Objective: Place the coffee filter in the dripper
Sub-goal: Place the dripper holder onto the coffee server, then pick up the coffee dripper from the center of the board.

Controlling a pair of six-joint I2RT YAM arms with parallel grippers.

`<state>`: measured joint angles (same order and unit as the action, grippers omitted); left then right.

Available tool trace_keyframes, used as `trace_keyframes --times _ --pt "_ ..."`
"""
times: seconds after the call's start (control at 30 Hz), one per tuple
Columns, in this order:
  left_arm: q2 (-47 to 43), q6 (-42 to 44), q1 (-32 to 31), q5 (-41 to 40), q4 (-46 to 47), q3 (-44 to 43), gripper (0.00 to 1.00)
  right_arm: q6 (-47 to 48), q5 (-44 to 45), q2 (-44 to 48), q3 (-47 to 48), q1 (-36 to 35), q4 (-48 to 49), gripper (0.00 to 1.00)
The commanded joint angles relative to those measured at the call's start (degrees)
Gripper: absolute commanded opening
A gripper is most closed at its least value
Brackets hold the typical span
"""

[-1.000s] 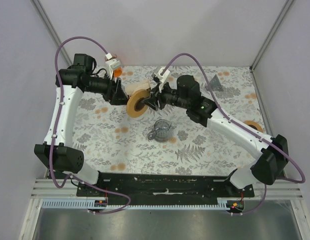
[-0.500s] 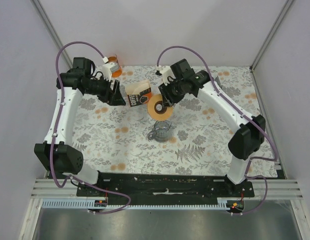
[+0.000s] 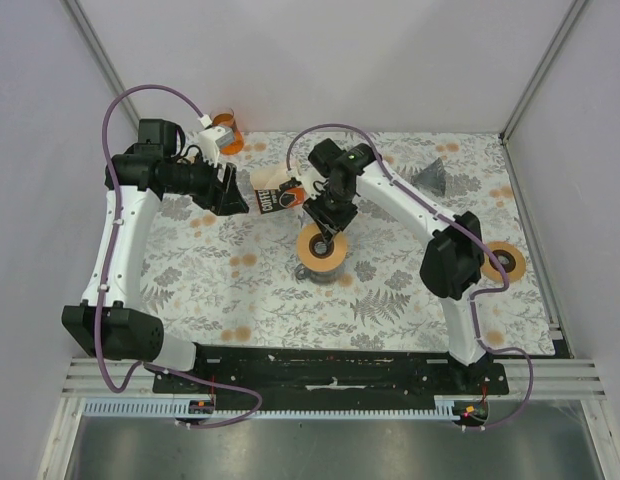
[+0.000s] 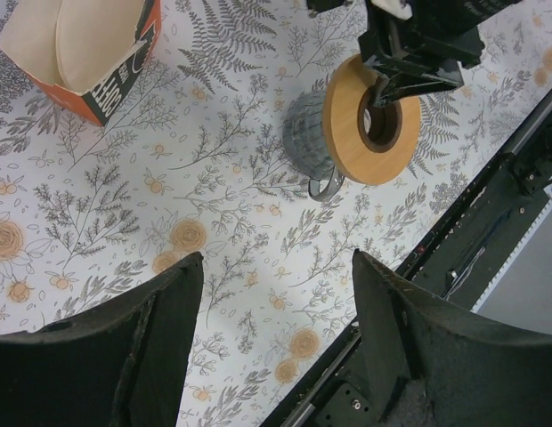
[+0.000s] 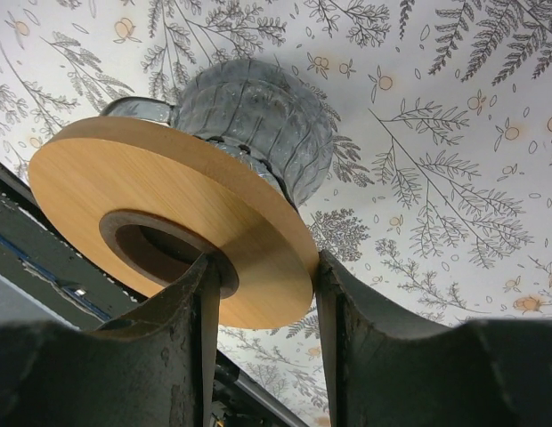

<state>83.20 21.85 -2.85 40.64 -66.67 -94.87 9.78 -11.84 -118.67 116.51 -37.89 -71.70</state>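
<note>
Task barely started, nothing placed yet
My right pincer (image 5: 263,289) clamps the wooden ring (image 3: 322,248) over the glass dripper (image 5: 258,120), perhaps touching; my left pincer (image 4: 274,276) gapes empty, and the filters (image 4: 76,36) sit in their box (image 3: 274,195) at the dripper's eleven o'clock

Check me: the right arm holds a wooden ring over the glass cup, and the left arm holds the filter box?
Not quite. The left gripper holds nothing: the left wrist view shows it open, with the filter box apart from it. The right gripper does hold the wooden ring over the glass cup.
</note>
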Motion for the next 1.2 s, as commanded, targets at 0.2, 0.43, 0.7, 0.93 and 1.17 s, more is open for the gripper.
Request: trace_keyframes --times 0.2,0.43,0.7,0.93,1.17 --pt "-0.76 -0.58 0.04 1.37 1.28 -0.32 0.73 0.5 2.69 -4.55 4.6 -0.17 -3.88 0.04" --pt "-0.58 0.13 -0.05 2.51 0.76 -1.02 0.73 0.85 2.7 -4.55 5.13 -1.13 -3.8 0.6" --pt "-0.84 1.09 -0.05 2.51 0.05 -0.93 0.73 1.2 3.74 0.45 6.63 -0.96 -1.08 0.83" --pt "-0.93 1.01 0.04 2.07 0.67 -0.32 0.73 -2.3 4.46 16.35 -5.22 10.35 16.13 0.95" --pt "-1.9 0.39 -0.05 0.23 2.69 1.88 0.73 -12.56 -0.64 20.33 -15.96 30.39 33.98 0.98"
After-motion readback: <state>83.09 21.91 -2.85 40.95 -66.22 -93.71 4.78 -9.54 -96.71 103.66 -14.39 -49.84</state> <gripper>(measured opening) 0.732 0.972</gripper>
